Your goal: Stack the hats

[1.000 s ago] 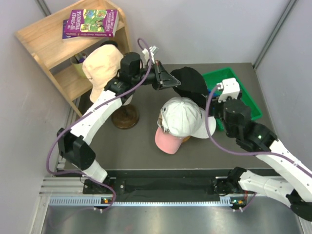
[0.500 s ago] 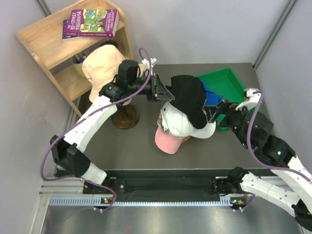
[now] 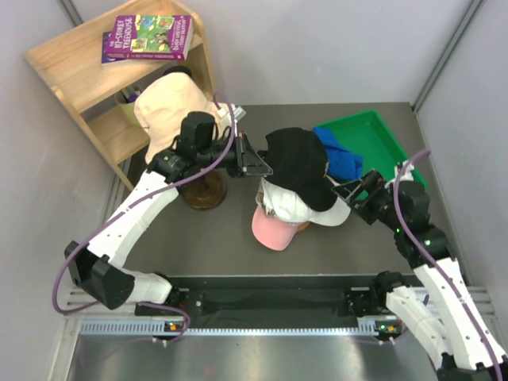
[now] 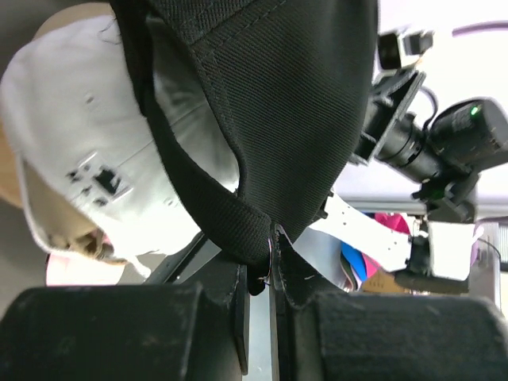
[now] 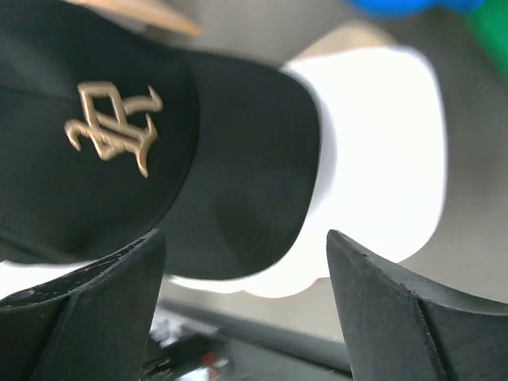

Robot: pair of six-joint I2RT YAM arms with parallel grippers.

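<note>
A black cap with a gold logo lies over a white cap, which sits on a pink cap at mid-table. My left gripper is shut on the black cap's rear band. My right gripper is open and empty, just right of the stack, facing the black peak. A royal blue cap lies in the green tray. A pale peach cap sits on the stand at the left.
A green tray stands at the back right. A wooden stand base is left of the stack, under my left arm. A wooden shelf with a purple book fills the back left corner.
My left gripper has carried the black cap forward and left, down onto the white cap. My right arm has come down, its open gripper now beside the stack.
</note>
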